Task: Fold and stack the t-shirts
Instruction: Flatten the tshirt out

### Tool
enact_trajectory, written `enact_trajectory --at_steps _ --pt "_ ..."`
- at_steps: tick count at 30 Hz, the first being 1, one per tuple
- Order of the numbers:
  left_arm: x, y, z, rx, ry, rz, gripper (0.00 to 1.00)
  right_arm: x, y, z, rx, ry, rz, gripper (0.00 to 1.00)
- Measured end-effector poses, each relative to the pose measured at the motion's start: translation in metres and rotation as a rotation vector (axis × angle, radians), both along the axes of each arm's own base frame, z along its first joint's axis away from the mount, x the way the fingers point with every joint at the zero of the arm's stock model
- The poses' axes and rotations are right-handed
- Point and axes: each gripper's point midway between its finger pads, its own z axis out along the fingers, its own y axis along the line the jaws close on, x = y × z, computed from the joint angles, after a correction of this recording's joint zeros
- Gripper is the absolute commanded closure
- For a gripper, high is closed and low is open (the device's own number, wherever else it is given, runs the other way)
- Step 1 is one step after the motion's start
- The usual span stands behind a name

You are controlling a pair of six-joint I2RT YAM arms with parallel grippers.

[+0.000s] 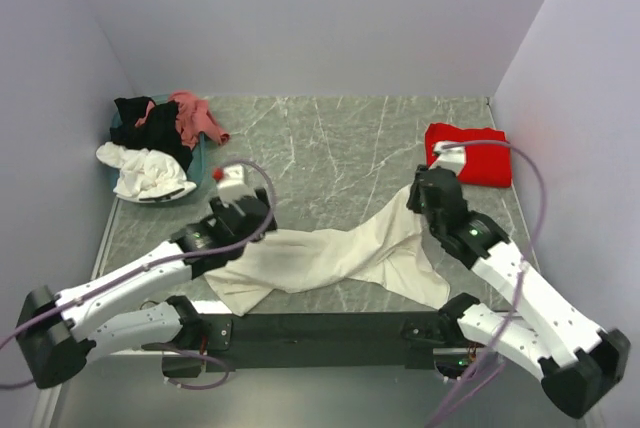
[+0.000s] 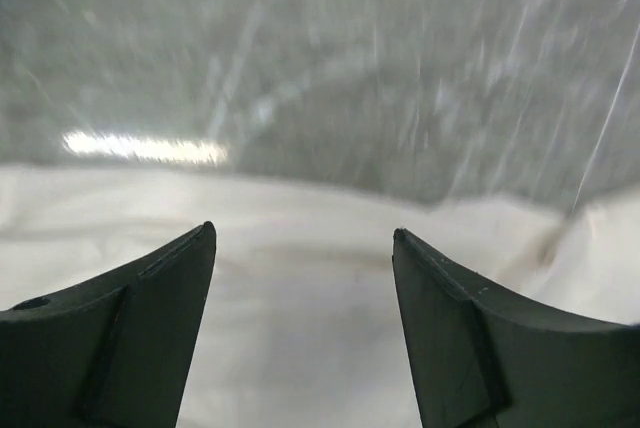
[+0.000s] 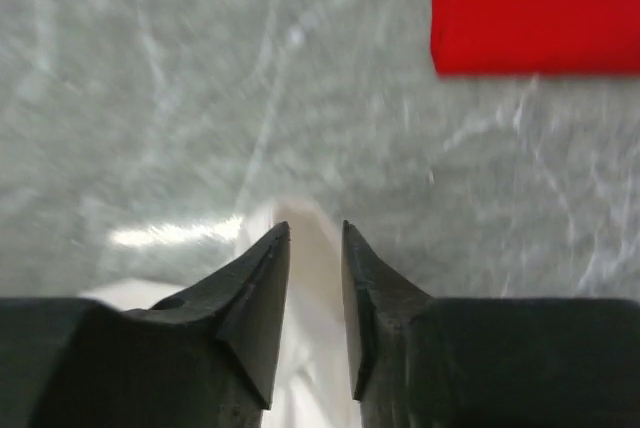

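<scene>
- Left arm (image 1: 130,283): white shell links, black joints, black base block.
- Right arm (image 1: 530,298): same build, with a small green light (image 1: 470,232) on its black forearm joint.
- Left gripper (image 2: 303,233): two matt black wedge fingers (image 2: 140,338) tapering to blunt tips, with a recessed hole near the root of one.
- Right gripper (image 3: 316,228): black fingers of the same pattern, inner faces bevelled.
- Housing (image 1: 232,188) at the left wrist: white, with a red mark (image 1: 218,176).
- Cables (image 1: 540,198): lilac, one per arm, in loose loops.
- Bar (image 1: 320,328): black, joining the two bases.
</scene>
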Motion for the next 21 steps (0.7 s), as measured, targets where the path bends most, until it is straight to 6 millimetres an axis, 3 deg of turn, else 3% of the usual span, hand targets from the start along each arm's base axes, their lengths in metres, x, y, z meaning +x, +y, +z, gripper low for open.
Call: enact_trajectory --at_steps 3,9,12,15,18,21 --pt "-0.029 -0.019 -0.038 0.038 0.093 -0.104 0.23 -0.005 -0.001 -0.043 -0.055 0.121 -0.003 0.51" --pt "-0.077 -0.054 -0.061 -0.008 0.168 -0.230 0.22 0.000 0.020 -0.041 0.022 0.105 0.073 0.48" --pt "-0.089 -0.058 -0.083 -0.002 0.228 -0.238 0.21 -0.001 0.041 -0.055 0.084 0.129 0.152 0.47" --pt "-0.098 -0.059 -0.104 0.015 0.289 -0.247 0.19 -0.007 0.055 -0.089 0.114 0.215 0.203 0.43" --pt "-0.108 -0.068 -0.115 0.019 0.321 -0.273 0.18 -0.018 0.058 -0.125 0.114 0.324 0.212 0.39" --pt "-0.112 -0.073 -0.123 0.033 0.340 -0.288 0.18 -0.024 0.054 -0.145 0.102 0.390 0.178 0.38"
